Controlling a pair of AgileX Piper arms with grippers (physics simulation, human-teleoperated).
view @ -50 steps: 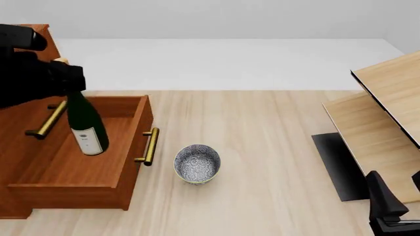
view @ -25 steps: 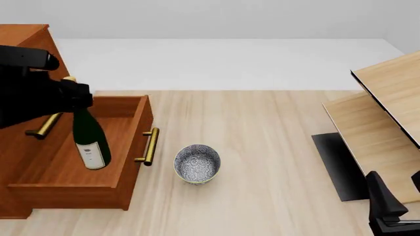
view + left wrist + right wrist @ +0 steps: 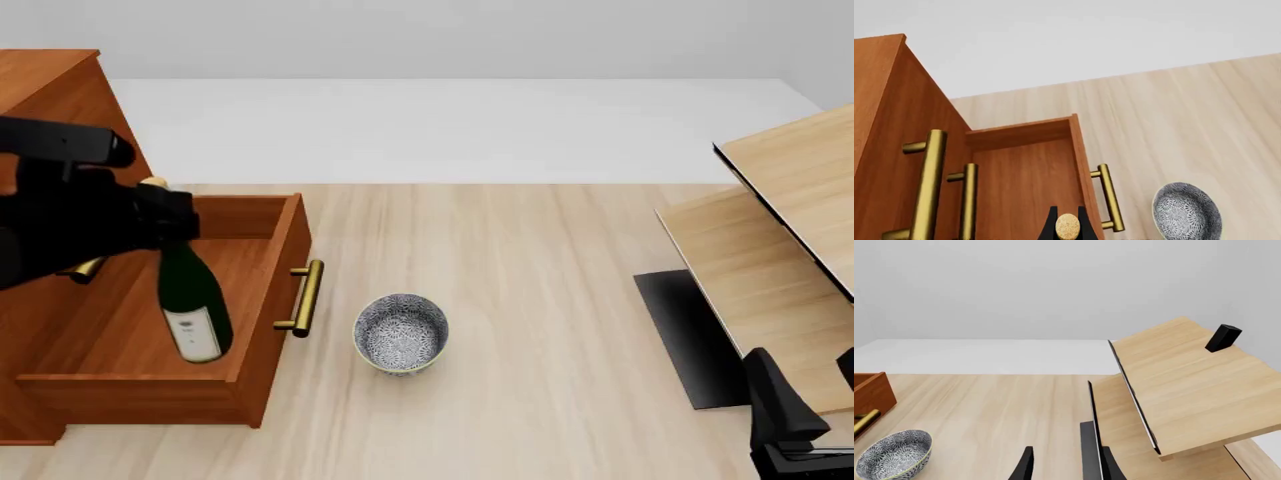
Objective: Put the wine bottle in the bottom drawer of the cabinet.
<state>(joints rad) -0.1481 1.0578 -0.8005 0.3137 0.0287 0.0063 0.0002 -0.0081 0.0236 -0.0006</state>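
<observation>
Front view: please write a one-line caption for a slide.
Left pincer holds wine bottle over open bottom drawer.

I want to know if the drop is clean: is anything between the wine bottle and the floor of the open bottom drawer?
Nothing visible is. The left gripper holds the wine bottle by its neck, tilted over the open bottom drawer, whose wooden floor looks bare beneath it. The speckled bowl sits outside on the table, beyond the drawer's brass handle.

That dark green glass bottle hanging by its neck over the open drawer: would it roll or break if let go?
Probably it would tip over: the slim dark green glass wine bottle is tall, narrow and already tilted, held only at its gold-capped neck by the left gripper. Being round, it would likely roll inside the reddish-brown wooden bottom drawer. Glass may crack if dropped.
</observation>
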